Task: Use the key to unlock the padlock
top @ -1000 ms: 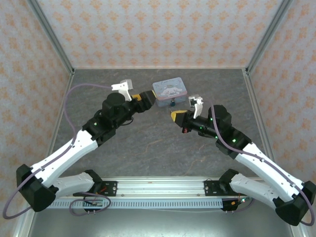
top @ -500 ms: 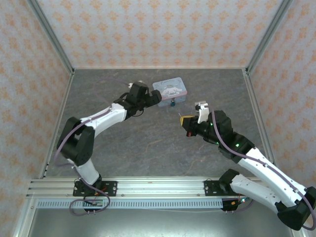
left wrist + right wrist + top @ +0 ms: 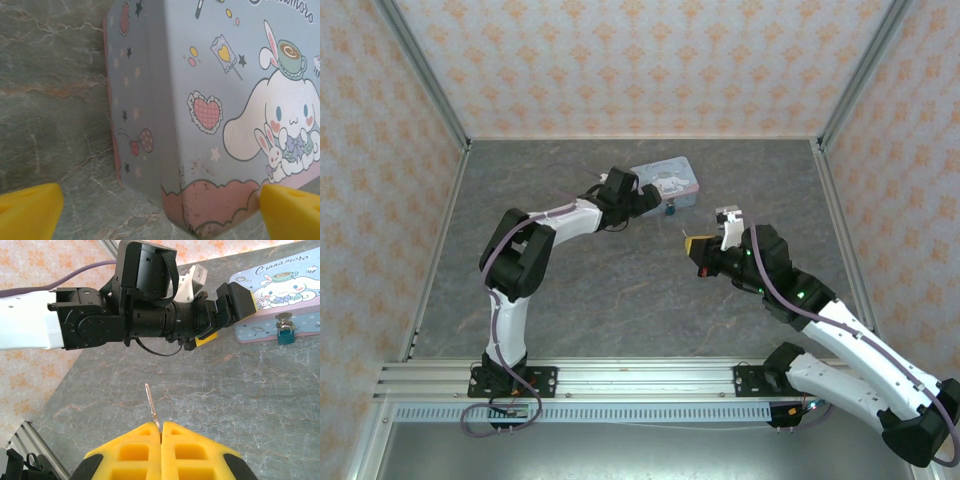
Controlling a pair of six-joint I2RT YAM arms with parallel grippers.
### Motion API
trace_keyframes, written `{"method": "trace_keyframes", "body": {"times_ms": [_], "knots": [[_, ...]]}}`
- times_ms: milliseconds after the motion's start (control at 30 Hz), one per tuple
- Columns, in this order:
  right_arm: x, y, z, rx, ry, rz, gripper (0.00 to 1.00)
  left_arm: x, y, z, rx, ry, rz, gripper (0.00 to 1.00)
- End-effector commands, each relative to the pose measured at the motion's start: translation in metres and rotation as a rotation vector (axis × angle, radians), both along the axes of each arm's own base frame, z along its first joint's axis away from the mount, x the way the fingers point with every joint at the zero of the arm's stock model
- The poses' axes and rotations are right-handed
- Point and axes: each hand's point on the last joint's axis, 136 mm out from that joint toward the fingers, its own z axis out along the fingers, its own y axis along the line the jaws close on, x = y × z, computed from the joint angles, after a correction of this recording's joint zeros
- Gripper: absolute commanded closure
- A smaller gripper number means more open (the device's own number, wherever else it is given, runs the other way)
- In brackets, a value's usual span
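The small teal padlock (image 3: 286, 334) hangs at the front of the pale-blue cartoon tin (image 3: 280, 290), and it is a tiny speck (image 3: 671, 209) in the top view. My right gripper (image 3: 161, 426) is shut on the thin metal key (image 3: 151, 402), whose blade points up and away, well short of the padlock. My left gripper (image 3: 160, 220) is open. Its yellow fingertips (image 3: 27, 210) stand on either side of the tin's (image 3: 210, 100) near corner without touching it. From above, the left gripper (image 3: 638, 197) is at the tin's (image 3: 670, 176) left end and the right gripper (image 3: 698, 243) is in front of it.
The grey marbled tabletop (image 3: 620, 290) is walled by patterned panels on three sides. The left arm's raised elbow (image 3: 515, 250) stands over the left middle. A metal rail (image 3: 640, 385) runs along the near edge.
The left arm has swung its elbow forward and down, and its gripper has slid right to the tin's corner and opened wide. The right gripper drew back slightly with the key, then held still.
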Motion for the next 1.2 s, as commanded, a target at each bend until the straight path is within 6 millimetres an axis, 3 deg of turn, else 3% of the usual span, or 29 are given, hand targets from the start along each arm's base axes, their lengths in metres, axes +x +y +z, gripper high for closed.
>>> {"method": "trace_keyframes", "body": {"times_ms": [0, 567, 833, 1167], "knots": [[0.001, -0.001, 0.006, 0.032, -0.011, -0.012, 1.00, 0.016, 0.003, 0.013, -0.027, -0.036, 0.044, 0.00], [0.003, 0.002, 0.006, 0.020, -0.009, -0.005, 1.00, 0.021, 0.016, 0.003, 0.043, -0.010, 0.080, 0.04], [0.006, 0.002, 0.005, -0.003, -0.005, -0.010, 1.00, 0.003, 0.023, -0.021, 0.079, 0.057, 0.069, 0.06], [0.009, -0.003, -0.001, -0.046, 0.001, -0.036, 1.00, -0.039, 0.043, -0.038, 0.133, 0.102, 0.034, 0.18]]}}
